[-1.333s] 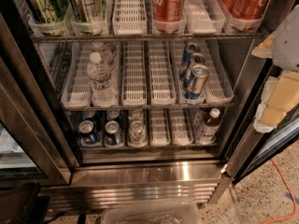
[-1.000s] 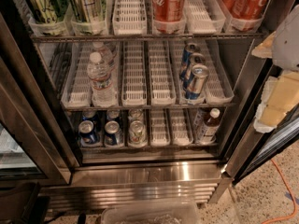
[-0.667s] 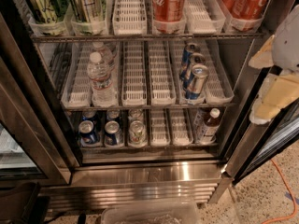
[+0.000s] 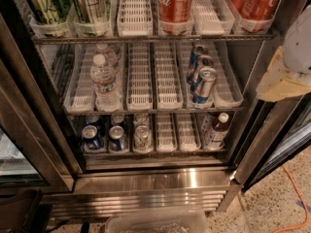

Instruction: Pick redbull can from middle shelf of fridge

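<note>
The fridge (image 4: 146, 188) stands open in front of me. Its middle shelf (image 4: 167, 84) holds white slotted lane trays. Three redbull cans stand in a row in one lane right of centre. The front redbull can (image 4: 204, 85) is slim, blue and silver, with a shiny top, and it stands near the shelf's front bar. My gripper (image 4: 284, 74) shows as a cream and white shape at the right edge. It is outside the fridge, level with the middle shelf and well to the right of the cans. It touches nothing.
Water bottles (image 4: 104, 81) stand on the middle shelf's left. Red Coca-Cola cans (image 4: 175, 1) and green cans (image 4: 43, 4) fill the top shelf. Dark-blue cans (image 4: 92, 137) and a capped bottle (image 4: 216, 130) sit below. The door frame (image 4: 265, 140) is beside my gripper. A clear bin (image 4: 155, 222) lies below.
My gripper has stayed about where it was at the right edge. Nothing in the fridge has moved.
</note>
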Controlling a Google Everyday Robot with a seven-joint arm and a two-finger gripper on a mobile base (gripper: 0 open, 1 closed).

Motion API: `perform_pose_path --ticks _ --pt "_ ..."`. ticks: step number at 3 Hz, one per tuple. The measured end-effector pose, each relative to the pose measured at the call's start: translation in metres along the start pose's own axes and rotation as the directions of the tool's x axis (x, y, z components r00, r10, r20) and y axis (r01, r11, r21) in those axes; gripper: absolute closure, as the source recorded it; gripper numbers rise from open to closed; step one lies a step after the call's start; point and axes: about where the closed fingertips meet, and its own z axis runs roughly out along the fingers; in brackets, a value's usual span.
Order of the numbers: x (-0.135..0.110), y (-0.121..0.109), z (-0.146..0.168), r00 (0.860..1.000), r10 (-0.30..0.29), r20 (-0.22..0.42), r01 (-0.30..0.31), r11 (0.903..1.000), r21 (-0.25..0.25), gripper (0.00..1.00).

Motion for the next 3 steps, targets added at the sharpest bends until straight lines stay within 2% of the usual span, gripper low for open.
perform_pose_path --ticks 1,3 --pt "0.0 0.0 0.0 1.0 0.0 0.0 0.0 1.0 0.0 0.63" --pt "0.0 0.0 0.0 1.0 0.0 0.0 0.0 1.0 0.0 0.16"
